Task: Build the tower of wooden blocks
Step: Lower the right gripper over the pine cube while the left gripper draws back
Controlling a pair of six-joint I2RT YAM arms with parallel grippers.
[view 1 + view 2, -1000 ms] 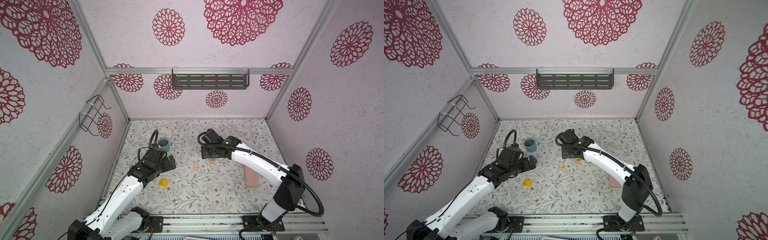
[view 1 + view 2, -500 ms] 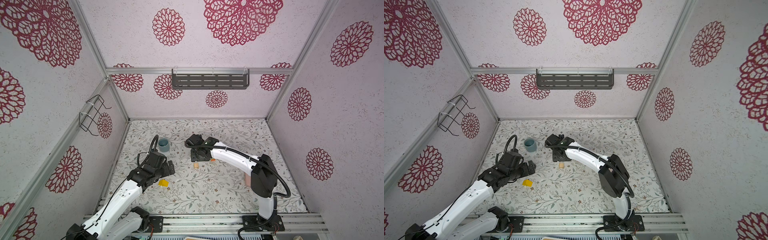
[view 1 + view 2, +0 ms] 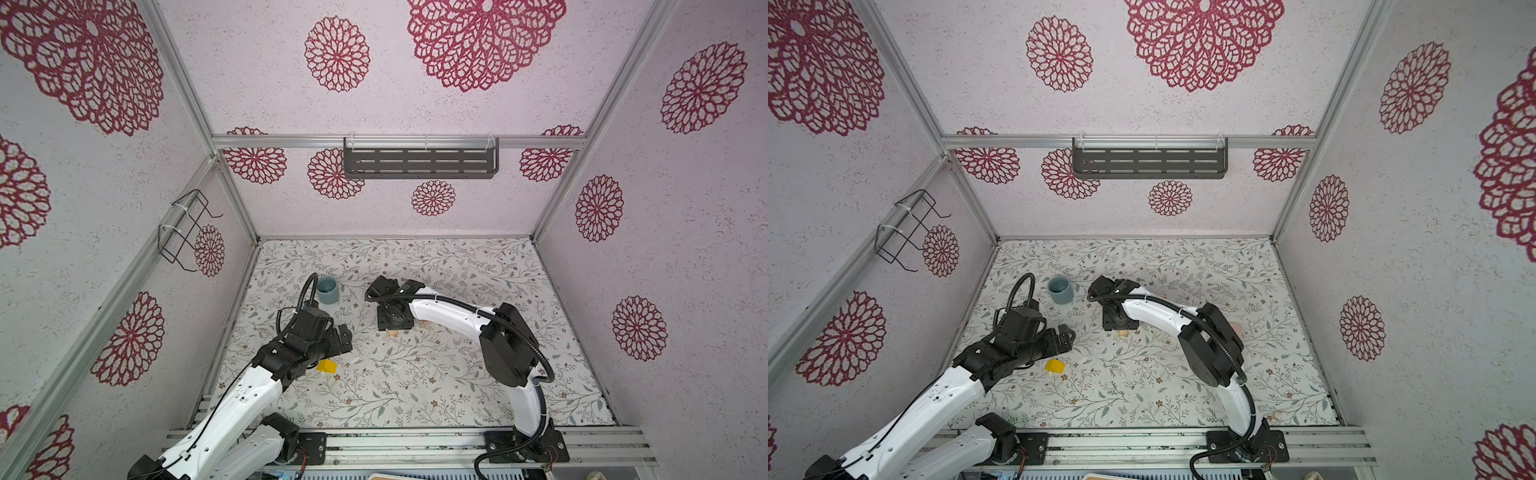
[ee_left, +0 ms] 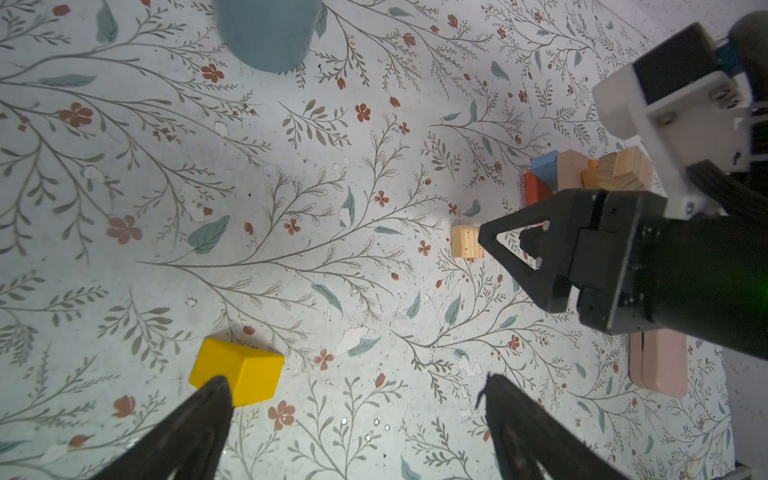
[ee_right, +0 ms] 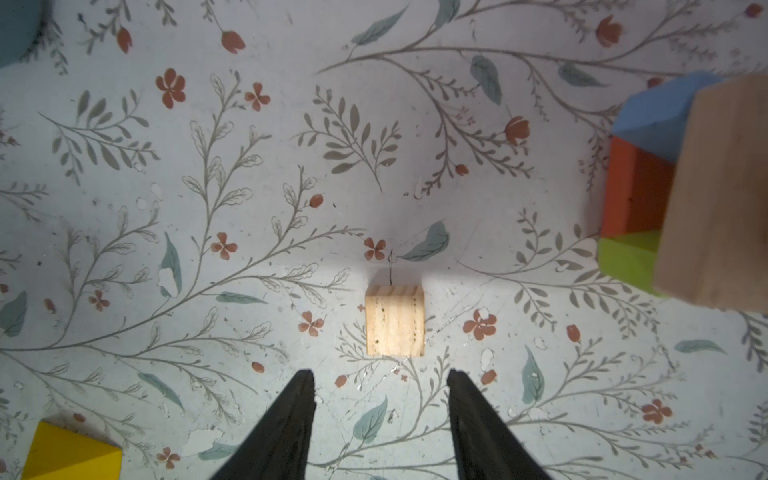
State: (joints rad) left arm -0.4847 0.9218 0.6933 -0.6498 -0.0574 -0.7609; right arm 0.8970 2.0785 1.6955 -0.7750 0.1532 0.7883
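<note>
A plain wood block (image 5: 395,320) lies flat on the mat just ahead of my right gripper (image 5: 380,376), which is open and empty. In a top view that gripper (image 3: 392,325) points down over the block (image 3: 392,332). A pile of wood blocks stands beside it: blue (image 5: 652,116), red (image 5: 631,187), green (image 5: 627,257) and a large plain one (image 5: 723,195). My left gripper (image 4: 353,380) is wide open and empty. A yellow block (image 4: 237,370) lies by one of its fingers (image 4: 208,415), outside the gap. In both top views the yellow block (image 3: 327,366) sits just in front of the left gripper (image 3: 347,338).
A grey-blue mug (image 3: 327,289) stands upright behind the left arm. A flat pink slab (image 4: 658,365) lies past the right gripper's body. The right arm arches over the mat's middle. Enclosure walls close in the left, right and back sides.
My right arm swung left and brought its gripper down over the plain block, with the jaws narrowing a little. The left arm drew back toward the front, nearer the yellow block.
</note>
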